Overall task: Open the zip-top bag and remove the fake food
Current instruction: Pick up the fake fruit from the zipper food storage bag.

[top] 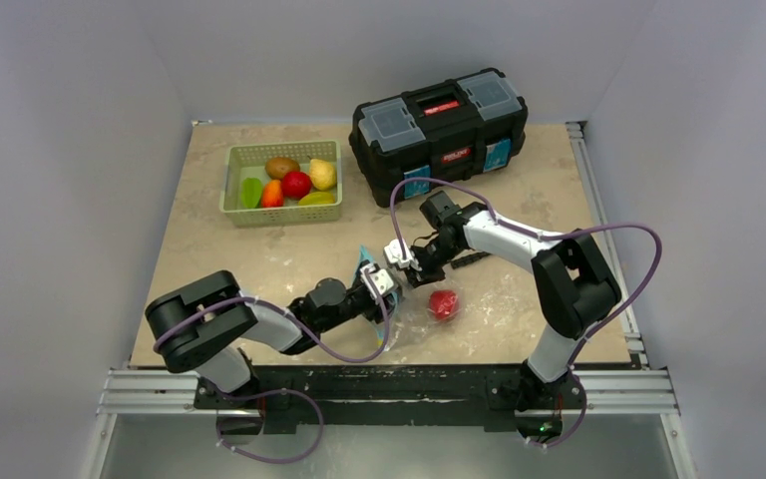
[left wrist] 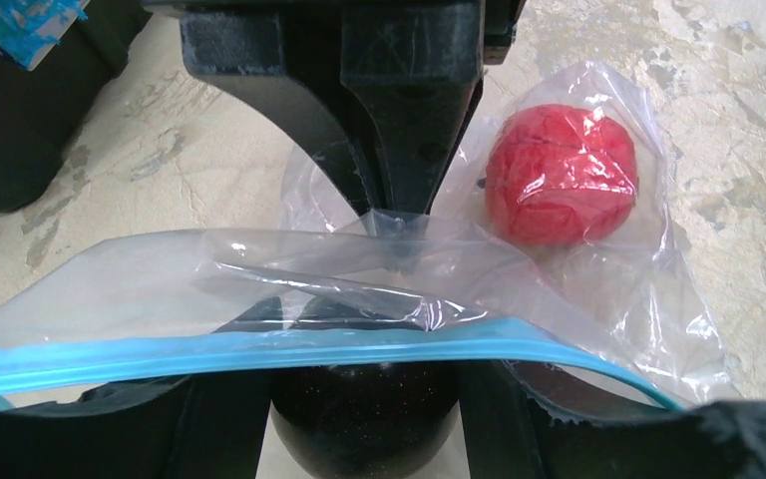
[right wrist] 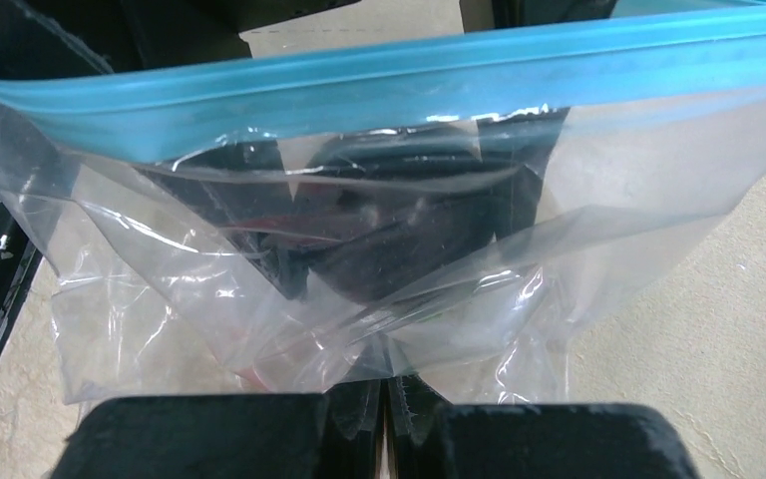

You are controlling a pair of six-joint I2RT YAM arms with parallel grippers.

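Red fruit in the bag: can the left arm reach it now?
Probably not yet. The red fake fruit lies deep inside the zip-top bag, wrapped in plastic; the left arm's jaws sit at the blue zip strip.

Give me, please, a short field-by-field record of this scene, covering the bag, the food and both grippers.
zip-top bag: top edge raised between the grippers, zip strip looks open
red fake food: one piece, inside the bag, low near the table
right gripper: shut, pinching the bag's plastic below the strip
left gripper: jaws closed on a dark round fake food, in the bag's mouth
green basket: holds several other fake fruits
toolbox: black, lid shut, right of the basket
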